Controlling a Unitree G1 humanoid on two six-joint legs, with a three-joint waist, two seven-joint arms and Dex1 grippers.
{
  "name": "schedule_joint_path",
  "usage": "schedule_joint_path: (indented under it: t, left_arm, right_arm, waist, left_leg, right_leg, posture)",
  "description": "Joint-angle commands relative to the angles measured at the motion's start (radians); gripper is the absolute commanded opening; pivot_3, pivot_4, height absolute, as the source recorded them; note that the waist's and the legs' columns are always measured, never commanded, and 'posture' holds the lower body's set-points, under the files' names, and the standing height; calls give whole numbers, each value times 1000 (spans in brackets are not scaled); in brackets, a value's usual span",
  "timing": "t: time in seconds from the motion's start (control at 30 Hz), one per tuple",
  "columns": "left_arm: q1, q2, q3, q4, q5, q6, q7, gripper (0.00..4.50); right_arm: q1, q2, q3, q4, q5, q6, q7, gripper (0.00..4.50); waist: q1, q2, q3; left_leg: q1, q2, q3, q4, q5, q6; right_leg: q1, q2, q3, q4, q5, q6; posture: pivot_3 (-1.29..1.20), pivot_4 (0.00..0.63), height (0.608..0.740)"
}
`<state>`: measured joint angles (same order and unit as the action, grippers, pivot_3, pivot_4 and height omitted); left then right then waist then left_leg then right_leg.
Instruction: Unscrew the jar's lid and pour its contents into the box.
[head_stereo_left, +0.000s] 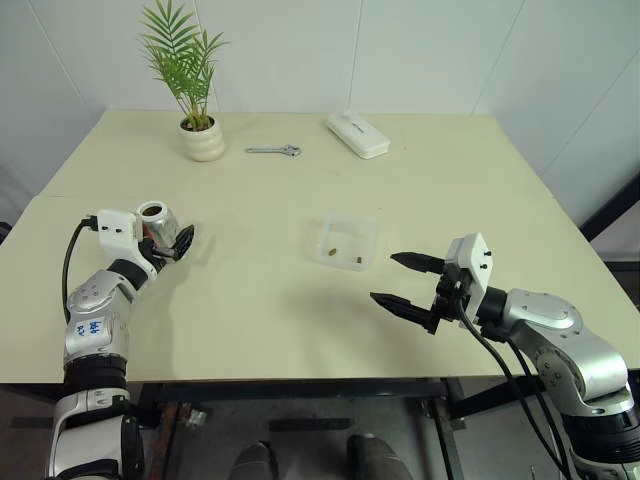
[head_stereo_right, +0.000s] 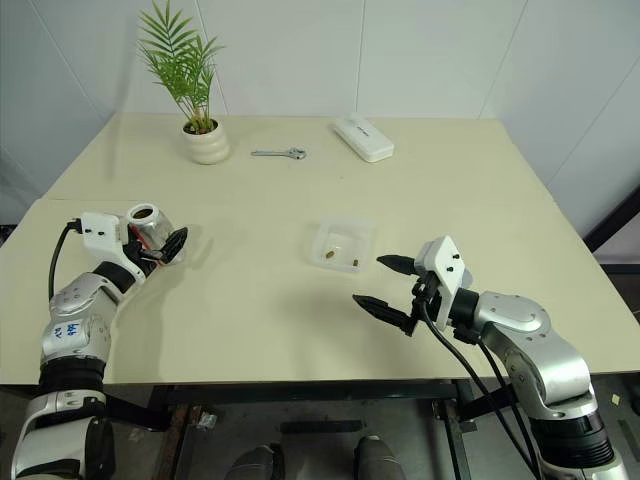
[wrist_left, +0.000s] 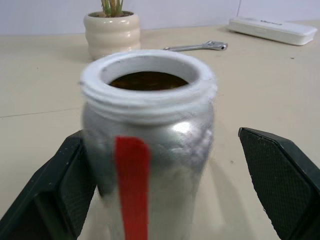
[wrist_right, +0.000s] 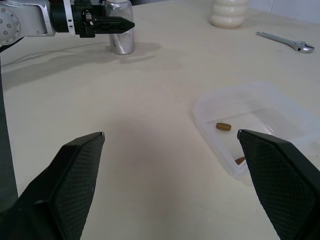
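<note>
Standing upright on the table (head_stereo_left: 300, 300) at the left, the jar (head_stereo_left: 153, 217) was lidless and the pour looked done.

From the left: the left gripper (head_stereo_left: 172, 243) flanked the jar with its fingers spread, and the left wrist view showed a gap on at least one side, so I judged it released rather than held. At centre the box (head_stereo_left: 345, 240) lay flat with a few brown bits, the contents (wrist_right: 223, 126), inside it. At the right the right gripper (head_stereo_left: 405, 281) hovered just beside the box, fingers wide apart and empty. I could not make out the lid. The dark interior of the jar could not be judged empty. What remained, in my judgement, was only to draw the left arm clear without tipping the jar.
</note>
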<state>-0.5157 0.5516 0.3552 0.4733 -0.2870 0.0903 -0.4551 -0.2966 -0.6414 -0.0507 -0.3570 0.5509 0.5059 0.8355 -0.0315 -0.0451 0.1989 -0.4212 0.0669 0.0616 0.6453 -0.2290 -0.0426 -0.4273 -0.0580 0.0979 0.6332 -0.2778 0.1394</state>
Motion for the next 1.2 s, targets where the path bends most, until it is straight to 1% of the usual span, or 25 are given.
schedule_joint_path:
  t: [0.03,0.1,0.2,0.33,0.37,0.5,0.53,0.57,0.6,0.67,0.7,0.77,0.8,0.83,0.9,1.03,1.2]
  left_arm:
    - [73,37,30,-103,-19,20,-18,4489]
    - [100,52,25,-120,0,12,-16,4489]
    - [147,63,71,-149,-21,52,21,4489]
    - [243,91,79,-239,-13,99,8,4489]
    - [266,105,76,-267,-15,103,-14,4489]
    - [385,218,3,-426,52,-40,-190,4489]
    - [377,232,-3,-449,37,-97,-238,4489]
    - [365,239,-13,-468,28,-133,-267,4489]
    - [343,247,-27,-472,7,-155,-316,4489]
    - [309,275,-48,-456,-18,-179,-406,4489]
    - [306,289,-56,-464,-62,-152,-473,4489]
    - [295,307,-92,-500,-112,-85,-548,4489]
    - [288,320,-101,-496,-125,-71,-588,4489]
    - [276,325,-113,-499,-127,-57,-602,4489]
    - [257,326,-119,-482,-147,-25,-626,4489]
    - [242,303,-142,-517,-165,33,-626,4489]
    - [261,281,-145,-546,-154,45,-611,4489]
  right_arm:
    - [-7,-17,-27,-28,20,0,16,4500]
    - [-7,-19,-26,-29,21,1,18,4500]
    - [-5,-35,-33,-31,36,10,34,4500]
    - [-3,-63,-36,-23,42,9,71,4500]
    - [-1,-68,-38,-23,42,8,75,4500]
    - [17,-102,-75,-12,41,-22,119,4500]
    - [22,-106,-89,-5,26,-43,116,4500]
    - [22,-111,-101,11,16,-62,119,4500]
    - [21,-104,-124,22,33,-62,115,4500]
    - [24,-107,-139,23,40,-64,117,4500]
    - [28,-114,-135,27,30,-93,143,4500]
    - [24,-142,-143,72,16,-141,209,4500]
    - [20,-166,-141,72,31,-117,237,4500]
    - [12,-188,-145,86,46,-100,263,4500]
    - [-2,-218,-144,80,68,-61,278,4500]
    - [-13,-255,-147,81,73,-48,306,4500]
    - [-11,-249,-156,77,60,-52,275,4500]
  waist:
    - [-1,0,0]
    - [-1,0,0]
    - [0,0,0]
    - [-2,0,0]
    - [-2,0,0]
    - [-3,-1,-1]
    - [1,-1,-1]
    - [4,-1,-1]
    - [6,-1,-1]
    - [5,-1,-1]
    - [2,-1,-1]
    - [-9,0,-1]
    - [-12,0,-1]
    - [-15,0,-1]
    - [-23,0,-1]
    - [-27,0,-1]
    - [-26,0,-1]
  left_leg:
    - [0,0,0,0,0,0]
    - [0,0,0,0,0,0]
    - [0,1,0,0,0,0]
    - [0,1,2,-1,-1,1]
    - [0,1,2,-1,-1,1]
    - [0,1,2,-3,-1,1]
    - [0,1,3,-5,-1,1]
    - [0,1,3,-7,-1,1]
    - [0,1,3,-9,0,1]
    - [0,0,3,-10,0,1]
    - [0,0,4,-11,1,1]
    - [1,0,5,-13,1,2]
    - [1,0,6,-14,1,2]
    - [1,0,6,-15,1,2]
    - [1,1,6,-15,1,2]
    - [1,2,5,-15,1,2]
    - [1,1,5,-13,1,2]
  right_leg:
    - [0,0,0,0,0,0]
    - [0,0,0,-1,0,0]
    - [0,0,0,-2,0,-2]
    - [0,-2,-1,-6,1,-3]
    - [0,-2,-1,-6,1,-3]
    - [0,-2,-1,-8,-2,-11]
    - [0,-3,-1,-9,-3,-13]
    - [0,-3,-1,-11,-5,-18]
    - [0,-3,-2,-12,-5,-21]
    - [0,-4,-2,-13,-5,-23]
    - [1,-4,-2,-14,-5,-23]
    - [0,-4,-1,-15,-5,-23]
    - [0,-4,0,-15,-4,-23]
    - [-1,-4,0,-15,-5,-22]
    - [-2,-3,0,-14,1,-11]
    - [-2,-1,-1,-13,0,-9]
    - [-2,-2,0,-13,0,-10]
  posture:
    - [0,150,740]
    - [0,150,740]
    - [0,150,740]
    - [0,150,740]
    - [0,150,740]
    - [0,150,740]
    - [0,150,740]
    - [0,150,740]
    - [0,150,740]
    - [0,150,740]
    - [0,150,740]
    - [0,150,740]
    - [0,150,740]
    - [0,150,740]
    - [0,150,740]
    - [0,150,740]
    - [0,150,740]
